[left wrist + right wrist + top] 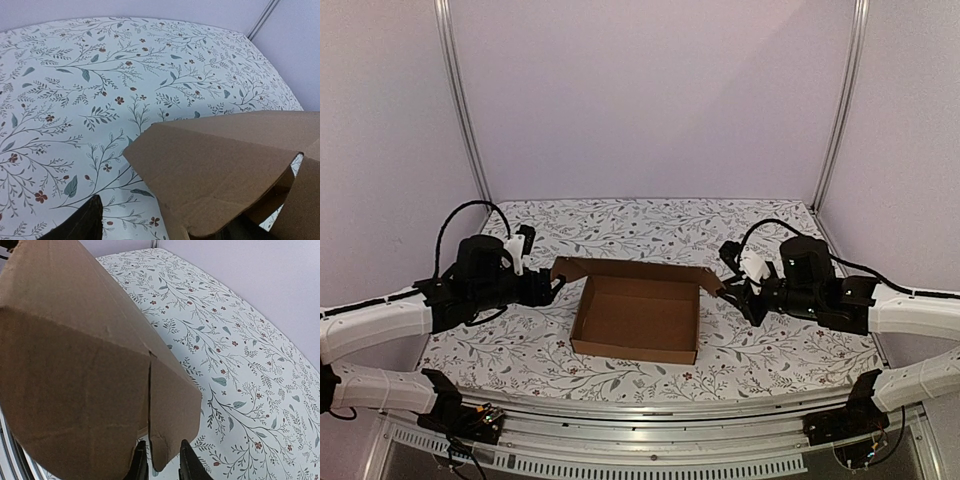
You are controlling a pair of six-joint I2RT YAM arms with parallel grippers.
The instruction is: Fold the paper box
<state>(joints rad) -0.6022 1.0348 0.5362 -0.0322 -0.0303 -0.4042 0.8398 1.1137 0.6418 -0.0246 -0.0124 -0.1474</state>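
Right claw [160, 464] is closing on a raised end flap [172, 405] of the paper box [638, 318], its jaws narrow on the cardboard. Left claw [553, 286] stands wide at the opposite flap [215, 165], one finger [82, 222] clear of it. Brown and open-topped, the box sits at the middle of the floral-patterned bench [775, 345], between the two claws.

paper box [636, 320] blocks mid-table, flaps [566, 267] jut sideways, bare floral cloth [650, 220] beyond it

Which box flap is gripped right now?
Neither yet: the right gripper is still closing on the right flap; the left flap only sits between the fingers of the open left gripper.
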